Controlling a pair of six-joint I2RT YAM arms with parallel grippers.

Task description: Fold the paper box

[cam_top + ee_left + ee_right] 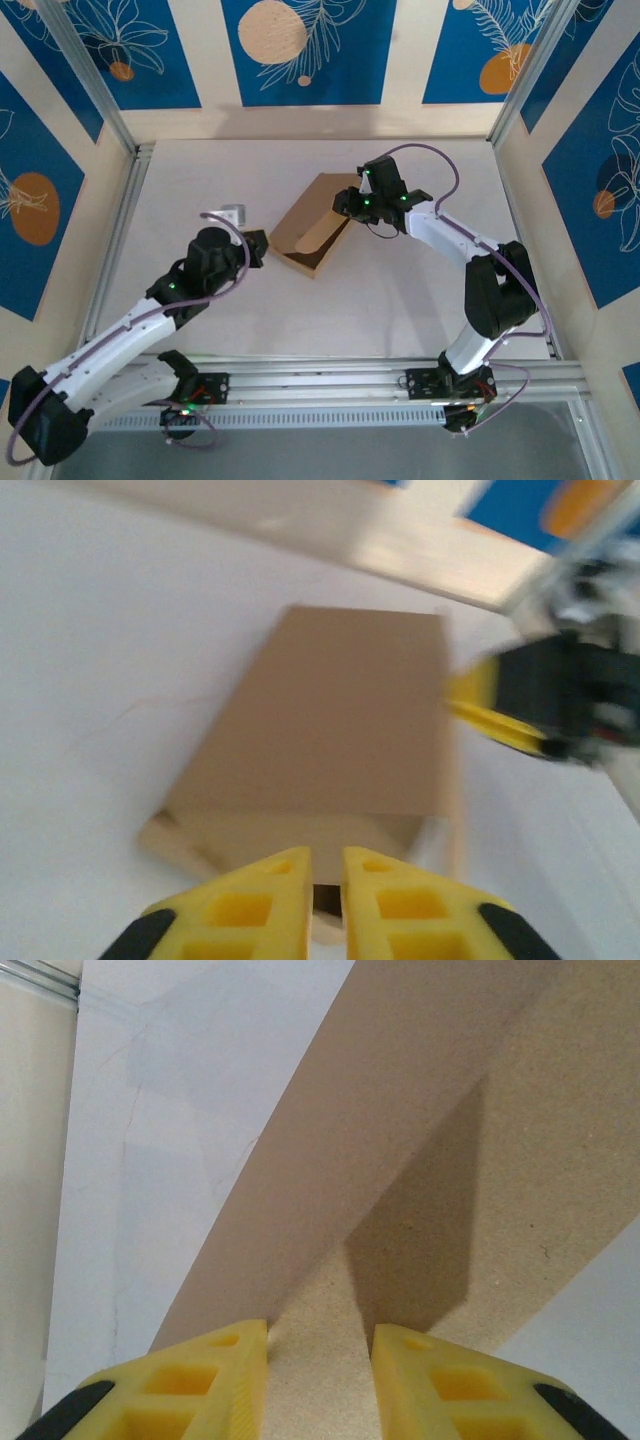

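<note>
- a pale table (pixel 420 300) is enclosed by walls of blue panels (pixel 300 50) printed with leaves and orange discs, with a metal rail (pixel 330 375) along the near edge where both arm bases are bolted.
- the paper box (pixel 300 245) is seen from above near the middle of the table, set at an angle, as a shallow brown tray with a paler flap (pixel 320 228) lying slantwise across it.
- the left gripper (pixel 256 248) is placed just beside the box's near-left end in the top view; whether it touches the cardboard cannot be told from there.
- in the left wrist view the paper box (pixel 340 720) is shown ahead of the left gripper (pixel 326 880), its flat brown top facing up. the yellow fingers (pixel 270 900) are drawn almost together, with only a narrow dark slit between them and nothing seen held.
- the right gripper (pixel 490 708) is caught in that same view as a blurred yellow and black shape at the box's right side.
- from above, the right gripper (pixel 350 205) is found at the far-right end of the box, over the upper end of the pale flap.
- the right wrist view gives what the others do not: the cardboard (pixel 520 1160) is seen very close, grainy and pale beside a smoother brown band, and it runs under the gap of the right gripper (pixel 320 1360), whose fingers (pixel 200 1390) are held well apart.
- a small pale part (pixel 232 214) is seen on the left arm's wrist; what it is cannot be told.
</note>
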